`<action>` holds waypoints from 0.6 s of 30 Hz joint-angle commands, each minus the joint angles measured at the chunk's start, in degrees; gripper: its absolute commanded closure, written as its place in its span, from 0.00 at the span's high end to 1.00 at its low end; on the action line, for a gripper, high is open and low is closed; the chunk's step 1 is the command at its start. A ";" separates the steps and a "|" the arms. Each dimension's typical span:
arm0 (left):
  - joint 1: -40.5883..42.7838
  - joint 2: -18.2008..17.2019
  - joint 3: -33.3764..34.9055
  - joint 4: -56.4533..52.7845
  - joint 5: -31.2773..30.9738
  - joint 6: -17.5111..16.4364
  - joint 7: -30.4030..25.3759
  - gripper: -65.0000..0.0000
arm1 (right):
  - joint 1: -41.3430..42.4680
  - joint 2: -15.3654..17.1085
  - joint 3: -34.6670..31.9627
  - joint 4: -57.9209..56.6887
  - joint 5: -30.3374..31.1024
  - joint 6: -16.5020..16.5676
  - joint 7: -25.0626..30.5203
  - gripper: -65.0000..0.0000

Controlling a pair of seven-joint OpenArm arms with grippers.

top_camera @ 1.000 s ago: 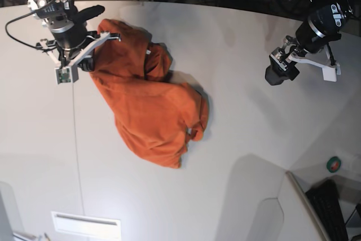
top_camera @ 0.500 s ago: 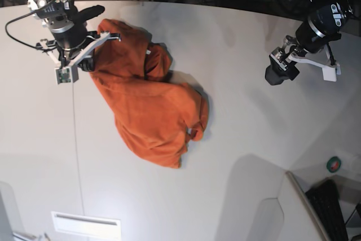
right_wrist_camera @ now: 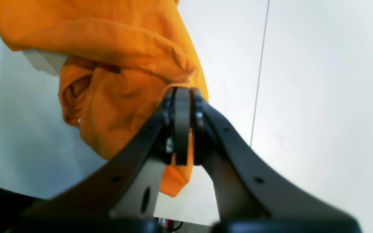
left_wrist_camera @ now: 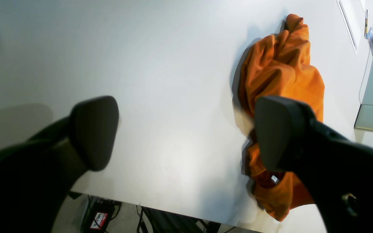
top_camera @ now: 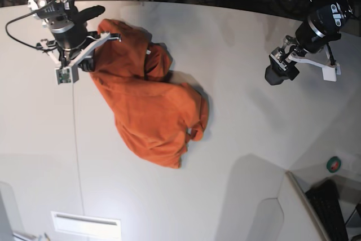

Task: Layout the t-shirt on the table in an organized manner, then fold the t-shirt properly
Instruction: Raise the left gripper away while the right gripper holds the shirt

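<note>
The orange t-shirt (top_camera: 149,103) lies crumpled in a heap on the white table (top_camera: 237,111), left of the middle. My right gripper (top_camera: 88,64) is shut on the shirt's upper left edge; in the right wrist view its closed tips (right_wrist_camera: 182,97) pinch a fold of the shirt (right_wrist_camera: 118,74) well above the table. My left gripper (top_camera: 276,75) is open and empty over bare table far to the right. In the left wrist view the gripper (left_wrist_camera: 186,129) frames bare table, with the shirt (left_wrist_camera: 280,71) far beyond one finger. A small white tag (left_wrist_camera: 274,178) shows in the collar.
A thin dark seam (top_camera: 76,139) runs down the table near the shirt's left side. A white slotted plate (top_camera: 86,225) lies at the front left. A green tape roll (top_camera: 334,164) and a keyboard (top_camera: 330,204) sit past the table's right edge.
</note>
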State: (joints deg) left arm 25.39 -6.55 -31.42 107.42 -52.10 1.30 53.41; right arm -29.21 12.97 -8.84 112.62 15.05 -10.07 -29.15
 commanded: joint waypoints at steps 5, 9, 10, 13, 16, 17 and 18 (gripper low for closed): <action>-0.20 1.40 -0.36 0.58 -0.34 -0.55 -0.70 0.98 | 0.42 0.26 0.18 0.92 0.03 0.00 1.23 0.00; 0.06 3.95 -0.89 0.23 -0.34 -0.55 -0.70 0.98 | 0.42 -0.09 0.18 0.92 0.12 0.00 1.23 0.00; 0.15 5.01 -1.42 0.23 -0.34 -0.55 -0.70 0.98 | 0.42 -0.09 0.18 0.92 0.12 0.00 1.23 0.00; 0.24 8.26 -3.44 0.23 -0.34 -0.55 -0.70 0.98 | 0.33 -0.09 0.18 0.92 0.12 0.00 1.23 0.00; 0.33 10.46 -4.32 0.23 -0.34 -0.55 -0.70 0.98 | 0.33 -0.18 0.18 0.92 0.12 0.00 1.23 0.00; 0.42 10.90 -4.32 0.23 -0.34 -0.55 -0.70 0.98 | 0.24 -0.18 0.18 0.92 0.12 0.00 1.23 0.00; 0.50 11.16 -4.32 0.23 -0.34 -0.55 -0.70 0.98 | 0.16 -0.18 0.18 1.01 0.12 0.00 1.23 0.00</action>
State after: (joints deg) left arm 25.74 4.75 -35.57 106.76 -51.48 1.32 53.36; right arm -28.95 12.45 -8.84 112.62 15.09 -10.07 -29.10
